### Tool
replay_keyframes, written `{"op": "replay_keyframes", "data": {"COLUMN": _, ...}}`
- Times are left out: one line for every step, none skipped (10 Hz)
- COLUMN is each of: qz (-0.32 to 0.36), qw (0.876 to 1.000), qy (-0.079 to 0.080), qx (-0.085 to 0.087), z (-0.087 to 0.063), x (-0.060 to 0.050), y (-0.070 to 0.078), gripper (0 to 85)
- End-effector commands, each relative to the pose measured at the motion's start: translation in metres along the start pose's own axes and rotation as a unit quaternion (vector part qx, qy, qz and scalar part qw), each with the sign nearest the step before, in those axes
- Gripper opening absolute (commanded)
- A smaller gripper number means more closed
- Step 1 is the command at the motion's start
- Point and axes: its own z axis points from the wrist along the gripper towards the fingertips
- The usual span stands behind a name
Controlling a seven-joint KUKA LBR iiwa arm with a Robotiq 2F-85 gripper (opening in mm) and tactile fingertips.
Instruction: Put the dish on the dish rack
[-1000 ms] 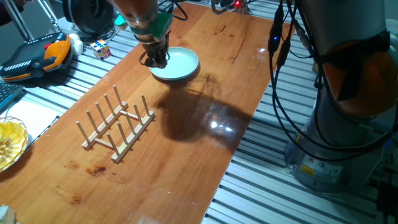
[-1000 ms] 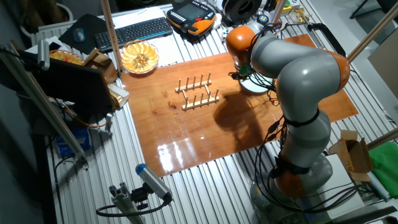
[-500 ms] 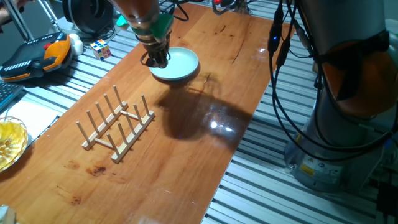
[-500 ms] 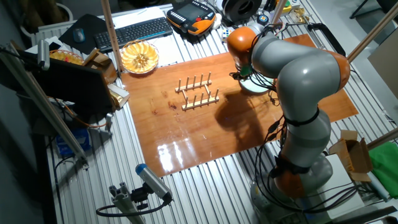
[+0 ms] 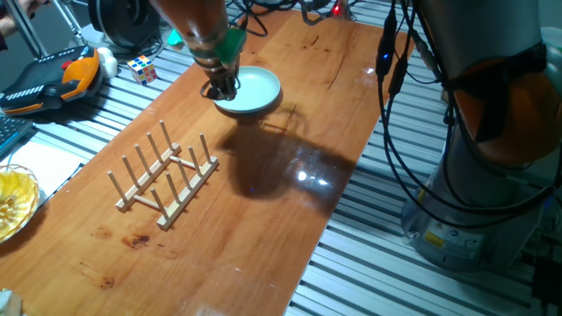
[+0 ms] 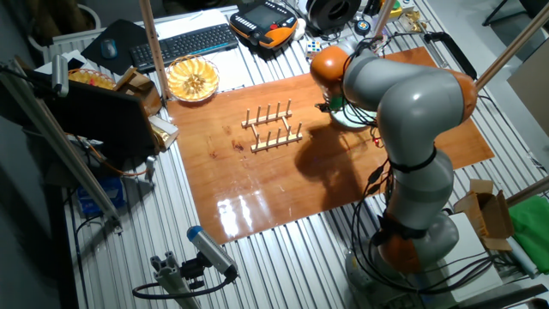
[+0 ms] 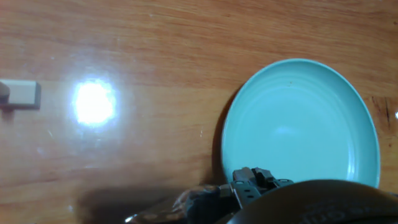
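Note:
The dish (image 5: 255,88) is a pale mint plate lying flat on the wooden table, at the far end. In the hand view the dish (image 7: 301,121) fills the right half. My gripper (image 5: 220,89) points down at the dish's left rim. The hand view shows only a bit of mechanism at the bottom edge, so I cannot tell the jaws' state. The dish rack (image 5: 165,180) stands empty to the lower left, well apart from the dish. It also shows in the other fixed view (image 6: 273,127), where the arm hides most of the dish (image 6: 350,118).
A yellow bowl (image 5: 13,202) sits at the left edge off the wood. A Rubik's cube (image 5: 143,68) and an orange-black pendant (image 5: 48,77) lie beyond the table's left side. The robot base (image 5: 492,175) and cables stand to the right. A pale wood end piece (image 7: 18,94) shows at the hand view's left edge.
The gripper has shifted slightly to the left and lower at the dish's rim. The dish and rack have not moved.

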Motion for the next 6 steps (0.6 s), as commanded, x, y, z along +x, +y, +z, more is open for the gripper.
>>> {"op": "replay_keyframes", "data": {"qz": 0.002, "qw": 1.000, "qy": -0.001, "qx": -0.002, "z": 0.003, "x": -0.001, "y": 0.001, "gripper": 36.3}}
{"op": "replay_keyframes", "data": {"qz": 0.003, "qw": 1.000, "qy": -0.001, "qx": -0.005, "z": 0.006, "x": -0.001, "y": 0.003, "gripper": 40.3}}
{"op": "replay_keyframes", "data": {"qz": 0.006, "qw": 1.000, "qy": -0.003, "qx": -0.003, "z": 0.007, "x": -0.002, "y": 0.004, "gripper": 47.3}}
{"op": "replay_keyframes", "data": {"qz": 0.005, "qw": 1.000, "qy": -0.003, "qx": -0.003, "z": 0.010, "x": -0.003, "y": 0.005, "gripper": 48.3}}
{"op": "replay_keyframes", "data": {"qz": 0.005, "qw": 1.000, "qy": -0.002, "qx": -0.003, "z": 0.014, "x": -0.004, "y": 0.006, "gripper": 48.7}}
{"op": "replay_keyframes", "data": {"qz": 0.008, "qw": 1.000, "qy": -0.001, "qx": -0.001, "z": 0.019, "x": -0.005, "y": 0.007, "gripper": 48.7}}
